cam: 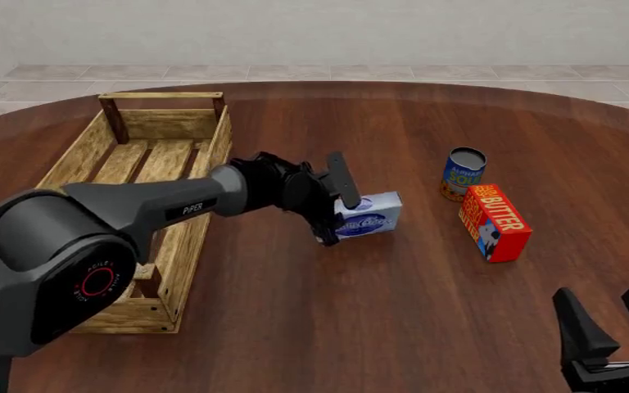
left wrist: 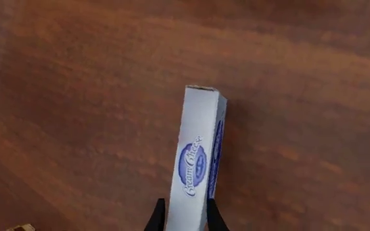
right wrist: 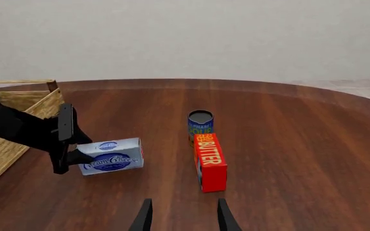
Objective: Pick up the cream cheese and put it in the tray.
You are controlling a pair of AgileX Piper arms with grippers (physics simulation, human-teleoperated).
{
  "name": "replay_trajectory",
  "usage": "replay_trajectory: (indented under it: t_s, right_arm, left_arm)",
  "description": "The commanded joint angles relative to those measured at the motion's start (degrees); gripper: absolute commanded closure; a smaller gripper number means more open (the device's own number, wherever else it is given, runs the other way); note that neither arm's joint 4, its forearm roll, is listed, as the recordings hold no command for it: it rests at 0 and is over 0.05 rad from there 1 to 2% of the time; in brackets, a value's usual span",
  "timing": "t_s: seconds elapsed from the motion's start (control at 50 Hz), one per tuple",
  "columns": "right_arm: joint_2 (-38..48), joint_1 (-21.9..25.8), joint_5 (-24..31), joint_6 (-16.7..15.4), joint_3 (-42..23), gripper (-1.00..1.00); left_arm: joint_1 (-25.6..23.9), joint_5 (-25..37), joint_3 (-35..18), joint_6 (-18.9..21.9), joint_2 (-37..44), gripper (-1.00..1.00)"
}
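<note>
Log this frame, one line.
phase: grasp | left claw: shut on pale blue-and-white cream cheese box | slatted wooden tray: empty | right claw: open, idle

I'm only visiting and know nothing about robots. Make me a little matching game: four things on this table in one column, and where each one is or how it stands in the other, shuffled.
Things:
1. cream cheese
2. tray
3. butter box
4. blue can

Places or states:
A. standing upright, just beyond the red-orange box
B. lying on the table, on the right side
C. held between the left gripper's fingers
D. on the left side, nothing in the part that shows

Pairs: 1-C, 2-D, 3-B, 4-A
</note>
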Motion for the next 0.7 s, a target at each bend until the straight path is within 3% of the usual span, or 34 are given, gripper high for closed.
replay_trajectory:
  t_s: [0.02, 0.18, 0.28, 0.34, 0.4, 0.46, 0.5, 0.56, 0.7]
  right_arm:
    - [-0.26, 0.00, 0.22, 0.01, -0.01, -1.00]
    - [-0.01, -0.21, 0.00, 0.41, -0.01, -1.00]
    - [-0.37, -0.35, 0.37, 0.80, -0.01, -1.00]
    - [-0.77, -0.32, 0.72, 0.67, -0.01, -1.00]
    - [-0.90, -0.33, 0.87, 0.61, -0.01, -1.00]
    - [-0.84, -0.41, 0.87, 0.57, -0.01, -1.00]
    - [-0.98, -0.40, 1.02, 0.48, -0.01, -1.00]
    - [-1.63, -0.33, 1.59, 0.31, -0.02, -1.00]
    - [-1.96, -0.45, 1.91, 0.19, -0.03, -1.00]
  left_arm:
    - [0.73, -0.17, 0.86, 1.24, -1.38, 1.00]
    - [0.90, -1.65, 3.23, 0.59, -5.18, 1.00]
    - [-0.39, -3.41, 8.83, 0.38, -9.67, 1.00]
    - [1.75, -6.63, 11.43, 3.74, -11.74, 1.00]
    - [2.04, -5.95, 10.56, 1.45, -13.02, 1.00]
    - [1.16, -6.42, 12.91, -0.24, -15.82, 1.00]
    - [3.35, -6.28, 12.44, -1.47, -16.08, 1.00]
    - [2.00, -8.62, 16.42, -1.13, -19.84, 1.00]
    - [2.98, -9.64, 18.07, -4.08, -22.86, 1.00]
